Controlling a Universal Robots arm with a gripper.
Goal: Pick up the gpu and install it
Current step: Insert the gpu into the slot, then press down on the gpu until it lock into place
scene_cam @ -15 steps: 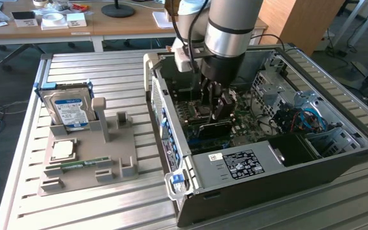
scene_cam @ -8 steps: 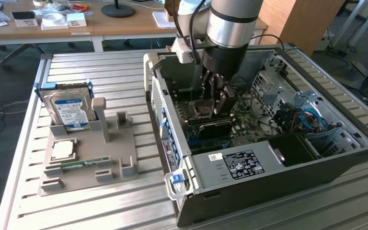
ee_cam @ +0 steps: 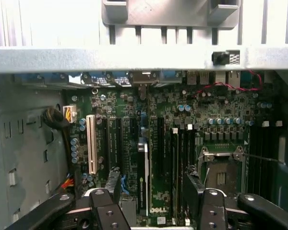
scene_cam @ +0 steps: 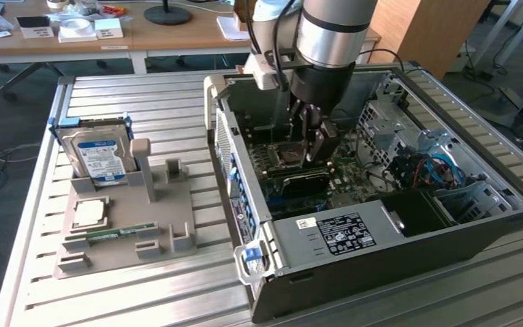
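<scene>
The gpu [ee_cam: 143, 178] shows edge-on as a slim black strip standing upright in a slot of the green motherboard [ee_cam: 182, 120], inside the open computer case [scene_cam: 407, 238]. In the exterior view the gpu [scene_cam: 299, 180] is a dark bar low on the board, right under my arm. My gripper [ee_cam: 152, 187] hangs just above it, open. The fingers [ee_cam: 108, 211] stand wide to either side of the card with a gap on both sides. In the exterior view my gripper [scene_cam: 314, 155] reaches straight down into the middle of the case.
A grey fixture [scene_cam: 125, 225] at the exterior view's left holds a hard drive [scene_cam: 98, 153], a processor chip [scene_cam: 89, 212] and a green memory stick [scene_cam: 107, 235]. The case walls, drive cage [scene_cam: 398, 122] and power supply [scene_cam: 339, 235] close in around my arm. An open processor socket [ee_cam: 221, 172] lies beside the slots.
</scene>
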